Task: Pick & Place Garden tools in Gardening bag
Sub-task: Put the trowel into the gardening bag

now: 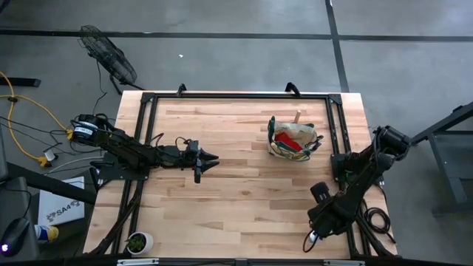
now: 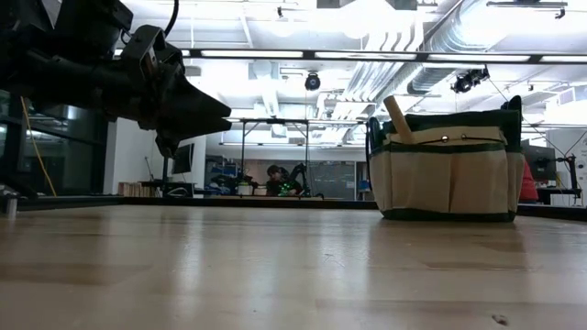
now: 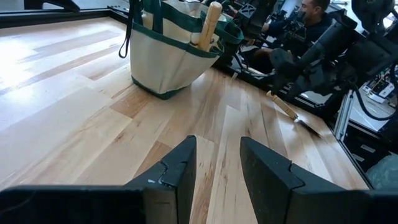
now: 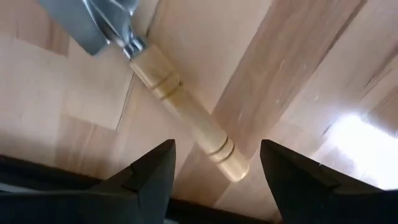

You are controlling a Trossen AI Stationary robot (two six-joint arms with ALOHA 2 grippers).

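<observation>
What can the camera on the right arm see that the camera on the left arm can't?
Only the right wrist view gives a close view of the right gripper, its fingers spread open over a wooden-handled tool lying on the table, metal head visible up close. Only the left wrist view shows the beige and green bag, a wooden handle poking out, and the left gripper. Both show the wooden table.

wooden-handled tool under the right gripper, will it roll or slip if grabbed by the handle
The wooden-handled tool probably rolls easily: its handle looks round and smooth. The metal head likely makes it head-heavy, so it may tilt. The open right gripper straddles the handle's end, so it could slip out.
</observation>
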